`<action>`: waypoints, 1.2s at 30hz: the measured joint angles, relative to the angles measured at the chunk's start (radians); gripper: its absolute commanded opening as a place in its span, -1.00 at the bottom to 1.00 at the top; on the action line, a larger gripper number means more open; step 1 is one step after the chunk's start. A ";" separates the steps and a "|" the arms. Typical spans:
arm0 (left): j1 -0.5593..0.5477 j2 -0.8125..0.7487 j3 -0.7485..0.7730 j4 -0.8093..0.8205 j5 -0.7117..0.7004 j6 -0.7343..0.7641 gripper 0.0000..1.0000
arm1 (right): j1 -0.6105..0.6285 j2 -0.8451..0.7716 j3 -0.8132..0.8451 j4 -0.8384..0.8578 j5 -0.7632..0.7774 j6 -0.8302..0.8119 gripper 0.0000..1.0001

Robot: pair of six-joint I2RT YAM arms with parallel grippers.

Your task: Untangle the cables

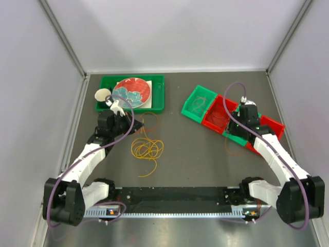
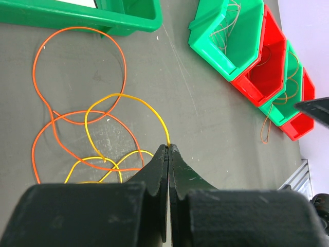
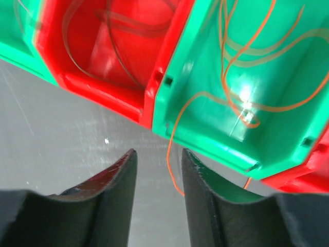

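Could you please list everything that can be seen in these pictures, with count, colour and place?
table: one, grey, under everything
tray: one, green, far left
plate: one, red with blue-green pattern, in the tray
cup: one, white, tray's left end
bins: four, alternately green and red, far right
yellow cables: several loops, yellow, mid-table
orange cables: few loops, orange, between yellow cables and tray; thin ones also in bins
arms: two, white and black, near edge
left gripper: one, black, shut on a yellow cable
right gripper: one, black, open, at the bins
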 measured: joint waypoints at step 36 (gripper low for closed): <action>0.000 -0.006 0.000 -0.008 -0.005 0.005 -1.00 | 0.073 0.105 0.193 -0.090 0.205 -0.013 -1.00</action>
